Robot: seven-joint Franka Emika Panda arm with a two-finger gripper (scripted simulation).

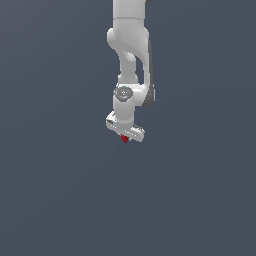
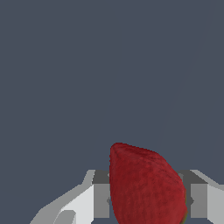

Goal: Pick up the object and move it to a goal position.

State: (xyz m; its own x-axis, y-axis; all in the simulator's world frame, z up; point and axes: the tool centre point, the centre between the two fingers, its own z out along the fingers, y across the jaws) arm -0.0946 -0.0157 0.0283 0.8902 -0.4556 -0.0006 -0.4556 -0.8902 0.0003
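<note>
The object is a small dark-red strawberry (image 1: 124, 139) with a bumpy skin. In the exterior view it sits right under the white gripper (image 1: 125, 136), between the fingers. In the wrist view the strawberry (image 2: 146, 186) fills the space between the two fingers (image 2: 101, 199), which press on its sides. The gripper is shut on it. The arm hangs straight down from the top of the exterior view. I cannot tell how high the strawberry is above the surface.
A plain dark grey-blue surface (image 1: 60, 190) fills both views. No goal marker or other object shows.
</note>
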